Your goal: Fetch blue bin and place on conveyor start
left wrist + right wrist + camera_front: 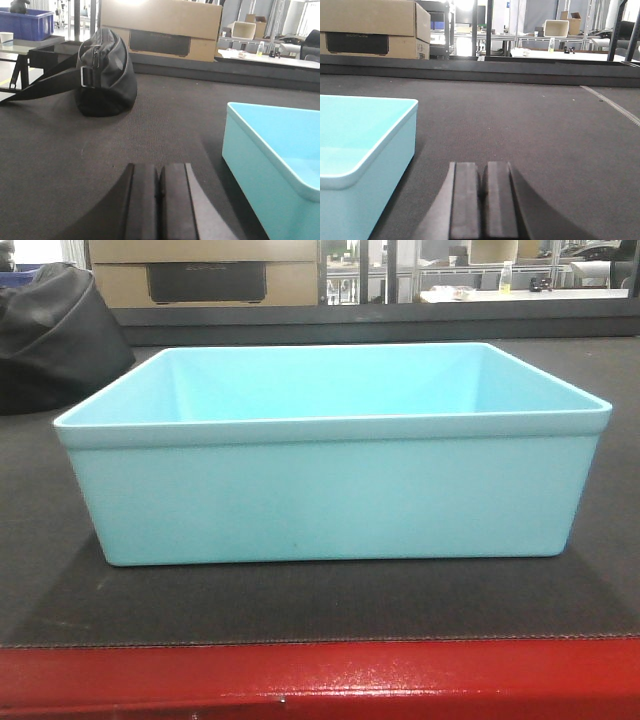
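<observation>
Surface: I see dark grey woven belt, the conveyor start [320, 605], ending in a glossy red metal edge [320, 680] at the near side in the front view. Belt runs wide and flat to a low dark rail at the far side.

Room: warehouse/lab type space beyond the belt, w/ metal racking, bright windows, benches. Cardboard box [161, 29] w/ a dark panel sits past the far rail. Dark blue bin [26, 24] on a side table, far left of the blue bin in the left wrist view. Small bottle [551, 45] on a bench in the bkgd.

Blue bin [330, 455]: pale aqua tub, upright, sitting flat on the belt just behind the red edge. Nothing visible inside.

Other things: black bag [102, 75] w/ strap and buckle lies on the belt, left of and behind the bin, well apart from it. Nothing lies between the bin and the red edge.

Left gripper [159, 200]: low over the belt, left of the bin, not touching it; jaws pressed together, nothing held.

Right gripper [484, 202]: low over the belt, right of the bin, apart from it; jaws together too, empty.
</observation>
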Controlling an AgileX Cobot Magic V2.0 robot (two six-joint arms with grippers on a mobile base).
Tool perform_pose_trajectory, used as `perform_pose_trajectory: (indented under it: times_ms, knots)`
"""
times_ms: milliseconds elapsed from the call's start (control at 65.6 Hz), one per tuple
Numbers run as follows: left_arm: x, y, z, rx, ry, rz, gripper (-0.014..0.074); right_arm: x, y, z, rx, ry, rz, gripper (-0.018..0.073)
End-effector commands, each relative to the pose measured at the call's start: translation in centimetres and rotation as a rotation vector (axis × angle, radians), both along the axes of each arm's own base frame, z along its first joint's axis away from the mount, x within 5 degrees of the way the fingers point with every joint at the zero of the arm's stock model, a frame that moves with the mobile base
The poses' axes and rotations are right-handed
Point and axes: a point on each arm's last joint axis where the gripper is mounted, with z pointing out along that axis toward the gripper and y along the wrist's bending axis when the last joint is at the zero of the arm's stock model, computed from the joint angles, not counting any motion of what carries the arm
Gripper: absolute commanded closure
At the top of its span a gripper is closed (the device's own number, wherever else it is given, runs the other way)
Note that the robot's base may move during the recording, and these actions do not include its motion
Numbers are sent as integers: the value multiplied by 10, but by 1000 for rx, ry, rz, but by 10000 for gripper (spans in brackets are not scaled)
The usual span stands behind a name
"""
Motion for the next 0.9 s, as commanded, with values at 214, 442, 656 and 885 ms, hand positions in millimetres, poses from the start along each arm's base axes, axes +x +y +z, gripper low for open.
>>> perform_pose_trajectory:
  times_ms: [214, 442, 656, 885]
  knots:
    - [-1, 0, 10, 50, -110, 1, 708, 0, 0, 2, -5, -17, -6, 722]
    - [-1, 0, 10, 31, -112, 1, 708, 0, 0, 2, -5, -17, -6, 722]
    - [-1, 0, 10, 31, -110, 1, 708, 0, 0, 2, -5, -17, -6, 722]
    - [-1, 0, 10, 31, -110, 1, 708, 0, 0, 2, -5, -17, -6, 722]
